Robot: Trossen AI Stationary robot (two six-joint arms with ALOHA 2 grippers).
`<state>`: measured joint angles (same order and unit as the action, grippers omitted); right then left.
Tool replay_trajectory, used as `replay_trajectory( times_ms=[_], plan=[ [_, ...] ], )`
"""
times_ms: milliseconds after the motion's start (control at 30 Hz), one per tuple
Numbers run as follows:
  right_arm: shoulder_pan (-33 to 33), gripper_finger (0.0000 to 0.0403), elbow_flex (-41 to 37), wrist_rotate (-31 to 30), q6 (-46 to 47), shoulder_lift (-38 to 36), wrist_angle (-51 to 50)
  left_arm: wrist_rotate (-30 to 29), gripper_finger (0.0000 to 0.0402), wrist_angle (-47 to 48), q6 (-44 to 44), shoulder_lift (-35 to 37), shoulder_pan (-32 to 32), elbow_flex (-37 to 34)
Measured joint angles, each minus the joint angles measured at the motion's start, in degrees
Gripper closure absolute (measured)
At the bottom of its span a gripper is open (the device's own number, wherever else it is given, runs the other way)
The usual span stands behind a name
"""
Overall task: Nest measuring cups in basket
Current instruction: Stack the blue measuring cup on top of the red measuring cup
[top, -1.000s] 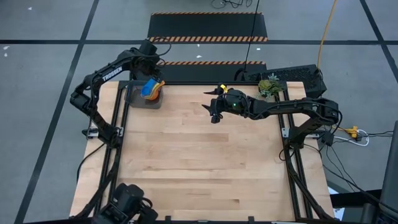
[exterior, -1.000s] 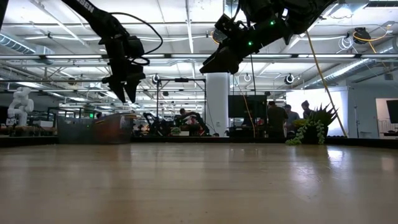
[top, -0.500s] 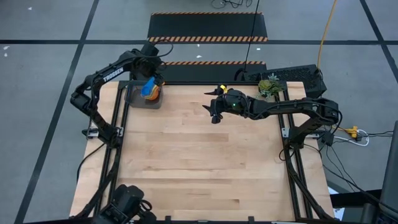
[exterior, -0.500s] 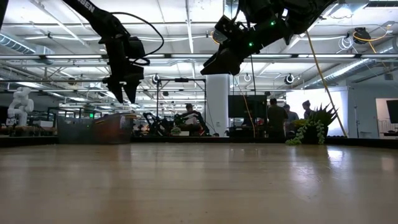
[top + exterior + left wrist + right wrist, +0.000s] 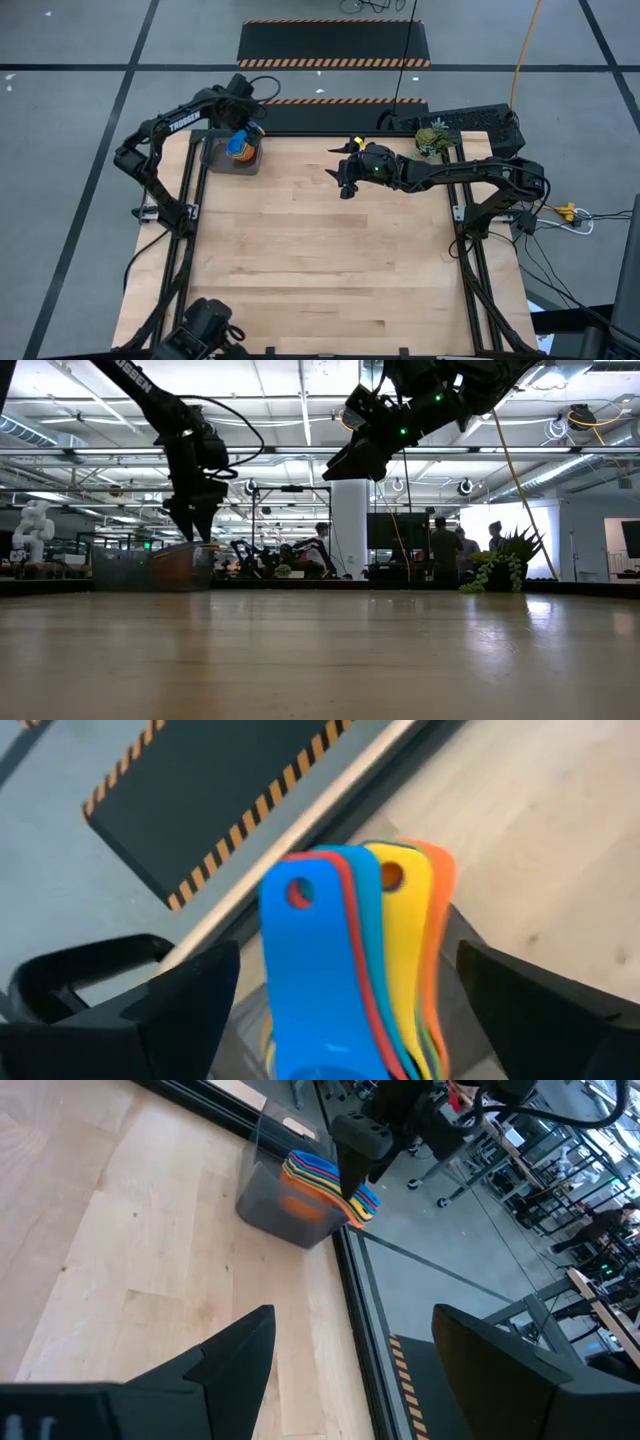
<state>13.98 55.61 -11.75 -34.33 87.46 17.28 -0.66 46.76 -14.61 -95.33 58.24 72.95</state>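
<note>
The measuring cups (image 5: 350, 960) sit nested in one stack in the dark grey basket (image 5: 222, 155) at the table's far left corner. Their handles fan out with dark blue on top, then red, light blue, yellow and orange. My left gripper (image 5: 350, 1020) hangs just above the stack, pointing steeply down. It is open, with one finger on either side of the handles and a gap to each. From the right wrist view it shows over the basket (image 5: 285, 1210). My right gripper (image 5: 343, 180) is open, holds nothing, and hovers high over the far middle of the table.
A green plant sprig (image 5: 433, 138) stands at the far right corner beside a black box (image 5: 480, 125). The table's black frame rail (image 5: 350, 1270) runs close past the basket. Bare wood tabletop (image 5: 330, 270) stretches from the middle to the near edge.
My left gripper has come down toward the basket and rolled a little about its own axis. The stack of cups stays in the basket.
</note>
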Motion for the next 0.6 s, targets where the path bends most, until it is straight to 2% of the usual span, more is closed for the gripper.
replay_trajectory(
  times_ms=[167,300,600],
  plan=[
    [0.00,0.0138,0.00,0.02,0.00,0.00,0.00,0.91,0.0004,-3.61,-1.32,0.02,-0.38,-1.68],
    [0.00,0.0138,0.00,0.02,0.00,0.00,0.00,4.14,0.0008,-3.34,-2.21,0.04,-0.89,-2.14],
    [0.00,0.0138,0.00,0.02,0.00,0.00,-0.02,4.17,0.0009,-2.93,-2.21,0.04,-1.05,-2.14]
  ],
)
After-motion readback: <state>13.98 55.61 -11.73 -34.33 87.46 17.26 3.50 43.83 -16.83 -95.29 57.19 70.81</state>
